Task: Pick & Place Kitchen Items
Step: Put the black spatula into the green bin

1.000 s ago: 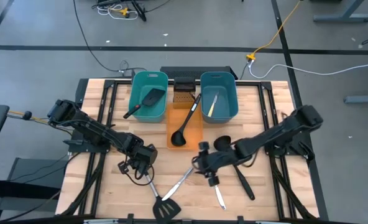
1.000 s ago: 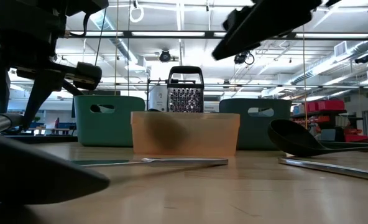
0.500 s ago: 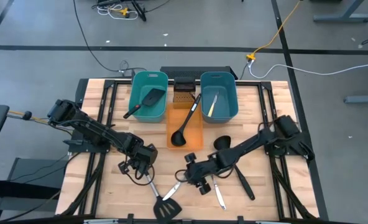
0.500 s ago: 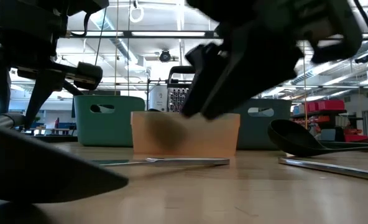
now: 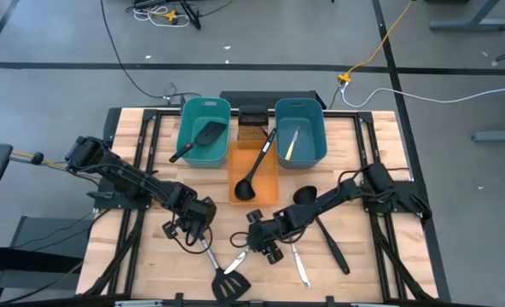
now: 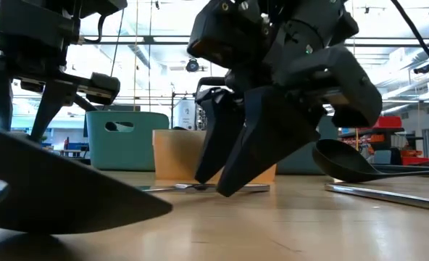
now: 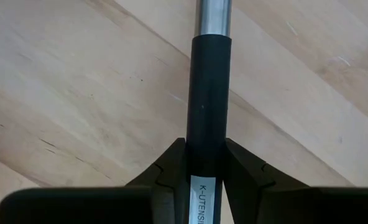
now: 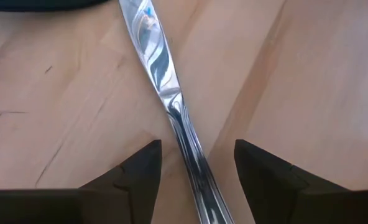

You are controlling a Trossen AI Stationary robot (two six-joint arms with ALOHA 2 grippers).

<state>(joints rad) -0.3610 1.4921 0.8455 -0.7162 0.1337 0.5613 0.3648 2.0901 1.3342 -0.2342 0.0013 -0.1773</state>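
Note:
My left gripper (image 5: 194,226) is shut on a black slotted spatula (image 5: 223,273), whose blade (image 6: 62,196) lies toward the table's near edge. My right gripper (image 5: 254,246) is open and slants down over a silver table knife (image 8: 165,93) on the wood. Its fingers stand on either side of the knife's handle end without touching it. In the low view, the fingertips of the right gripper (image 6: 213,187) hang just above the knife (image 6: 164,188). My left gripper pinches the spatula's black handle (image 7: 207,134) between its two fingers (image 7: 174,165), close to where the steel shaft begins. The fingers come from above, pointing steeply down, and lie across the handle. Whether the blade rests on the table I cannot tell.
Two teal tubs (image 5: 206,132) (image 5: 300,130) stand at the back, with a grater (image 5: 252,124) between them and an orange tub (image 5: 265,183) holding a ladle in front. A black ladle (image 5: 308,198) and another knife (image 5: 301,271) lie right of my right gripper.
My right gripper has come down and toward the table's left and near edge, from beside the loose ladle to the silver knife. It has tipped lower and rolled a little, and has stayed open.

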